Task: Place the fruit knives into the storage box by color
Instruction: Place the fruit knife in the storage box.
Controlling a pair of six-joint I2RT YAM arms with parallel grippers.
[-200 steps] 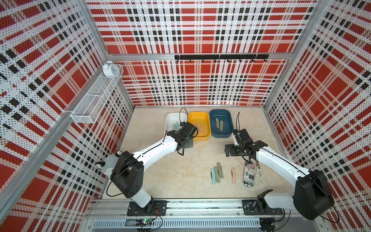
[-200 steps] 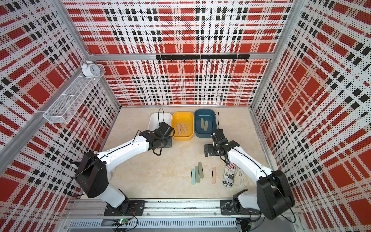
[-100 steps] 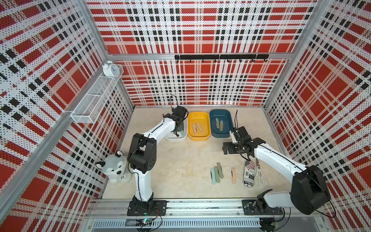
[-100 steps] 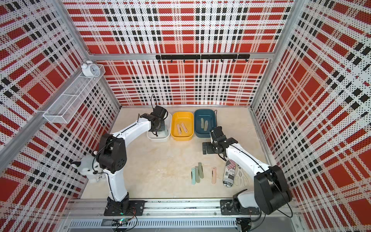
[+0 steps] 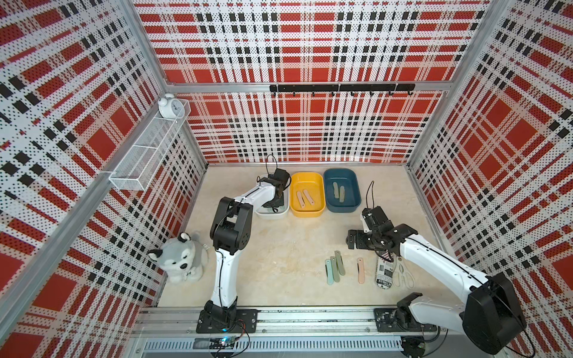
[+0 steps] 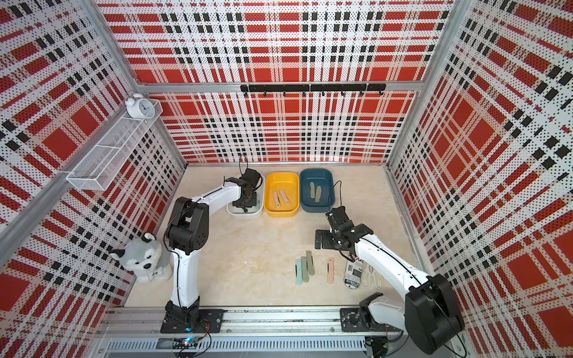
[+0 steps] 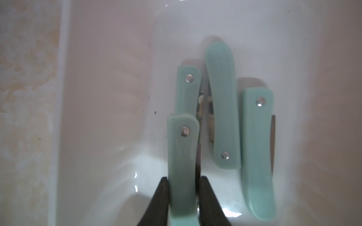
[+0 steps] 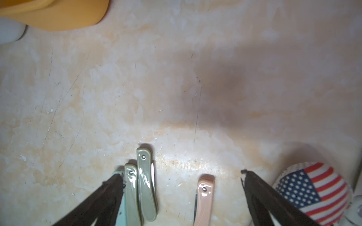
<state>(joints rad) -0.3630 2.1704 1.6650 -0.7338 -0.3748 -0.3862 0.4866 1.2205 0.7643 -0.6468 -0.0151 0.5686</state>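
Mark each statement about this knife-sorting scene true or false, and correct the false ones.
1. The left gripper holds a teal knife over the white box. True.
2. The yellow box is empty. False: two pink knives lie in it.
3. Four knives lie loose on the table. True.
4. The right gripper is shut on a knife. False: it is open and holds nothing.

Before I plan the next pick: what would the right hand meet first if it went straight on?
Likely the pink knife, lying between the fingers of the open right hand; height above the table is unclear.
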